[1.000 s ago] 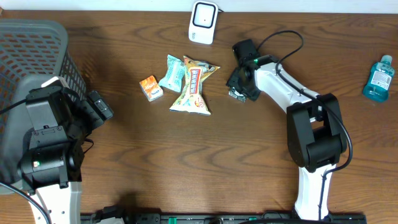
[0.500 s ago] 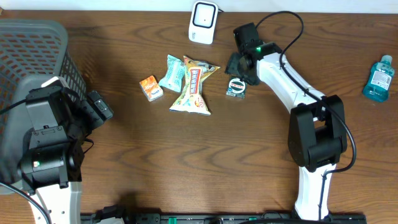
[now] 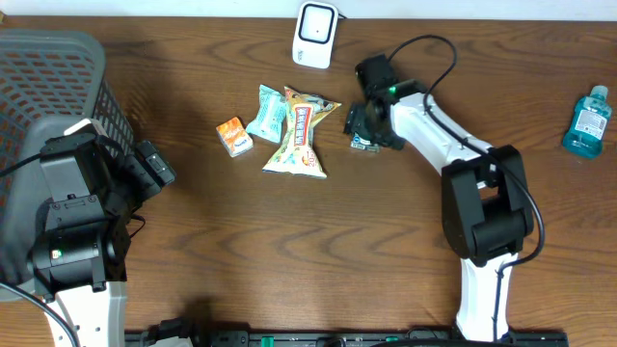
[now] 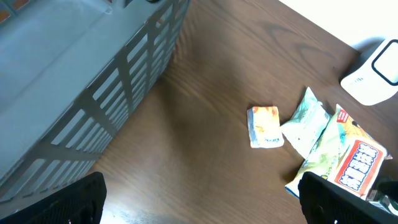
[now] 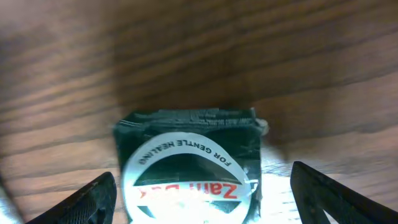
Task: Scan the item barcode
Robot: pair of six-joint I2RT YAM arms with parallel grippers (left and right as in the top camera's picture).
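Observation:
The item is a small dark green box with a white round label and red lettering. It lies flat on the table, just right of the snack packets, and shows partly under my arm as the box. My right gripper hangs open right above it. One finger stands on each side, and neither touches the box. The white scanner stands at the far edge. My left gripper is open over bare wood beside the basket, holding nothing.
A grey basket fills the left side. An orange packet, a teal packet and a long snack packet lie mid-table, left of the box. A blue bottle stands at the far right.
My right gripper let the box go on the table, pulled back toward the far edge, then came back over it with its jaws wider. The left arm has not moved.

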